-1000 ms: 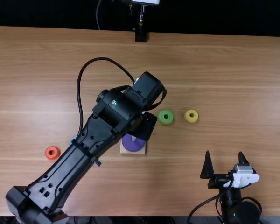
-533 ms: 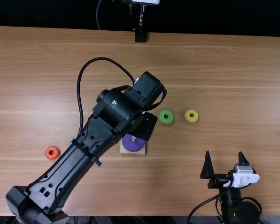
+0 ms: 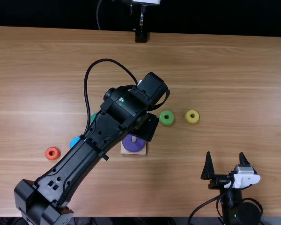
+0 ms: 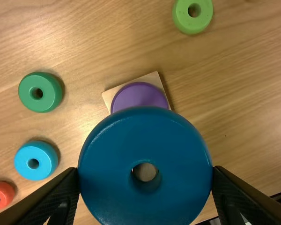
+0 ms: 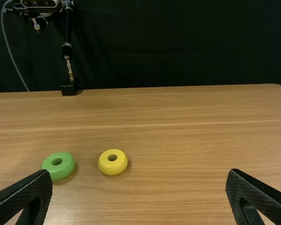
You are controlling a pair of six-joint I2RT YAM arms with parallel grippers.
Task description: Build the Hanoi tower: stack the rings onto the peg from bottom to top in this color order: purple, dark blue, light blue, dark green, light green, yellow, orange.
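Above the base, my left gripper hangs over the purple ring, which lies around the peg. In the left wrist view, that gripper is shut on the dark blue ring, held flat in front of part of the purple ring. Dark green, light blue and orange rings lie to the left of the base in the top view; light green and yellow ones lie right of it. My right gripper stands open at the near right; its wrist view shows its fingers apart.
The square wooden base sits on the table near its middle. A black stand foot is at the far edge. The left arm stretches over the left half of the table, close to the light blue ring.
The left arm's forearm has shifted slightly to the right, uncovering more of the light blue ring and part of the dark green one. The right arm has kept still.
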